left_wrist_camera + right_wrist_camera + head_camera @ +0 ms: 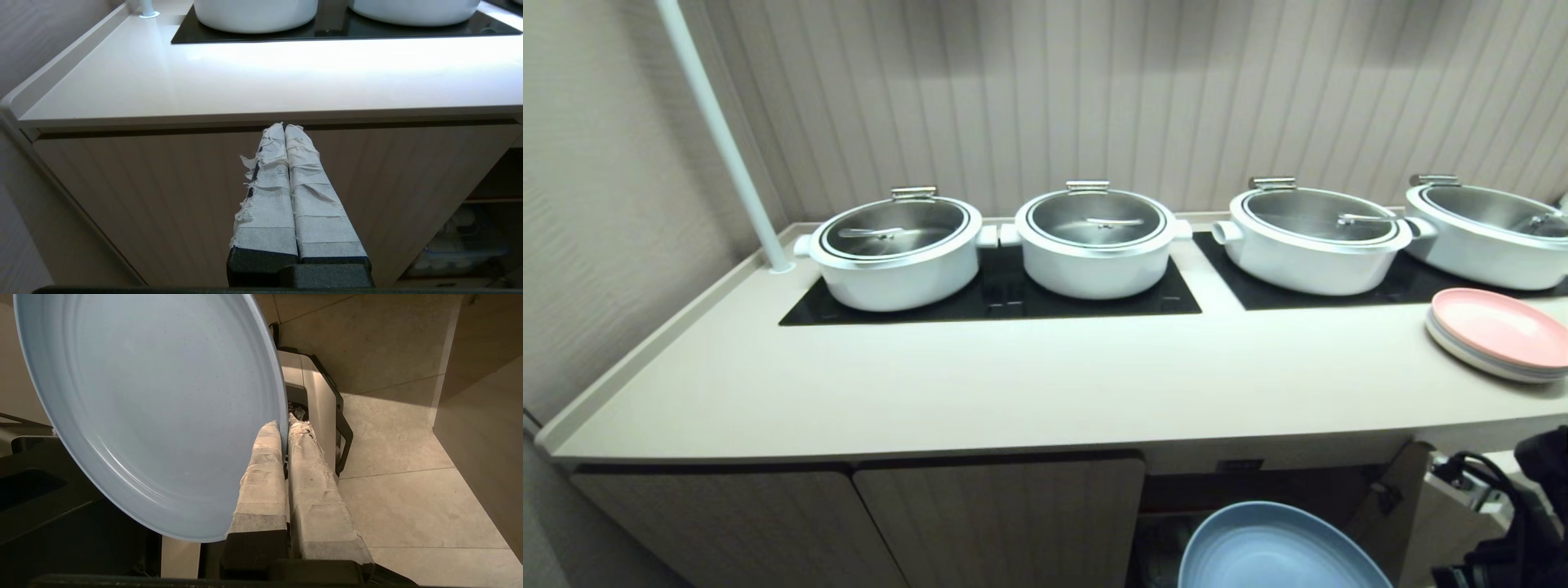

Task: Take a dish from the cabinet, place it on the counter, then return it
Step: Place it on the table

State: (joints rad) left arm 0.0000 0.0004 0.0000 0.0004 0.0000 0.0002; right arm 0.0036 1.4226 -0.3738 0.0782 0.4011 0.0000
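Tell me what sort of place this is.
Probably a buffet or catering serving line: four white lidded pots sit on inset black glass cooktop panels along a long cream-beige counter, with stacked plates, pink on top.

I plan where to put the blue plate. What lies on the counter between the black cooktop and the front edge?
Only a stack of plates, pink on top, at the right: the rest of the counter is bare there in the head view.

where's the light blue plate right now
The light blue plate is off the counter, low in the head view toward the robot's right, in front of the open cabinet. The right gripper pinches its rim.
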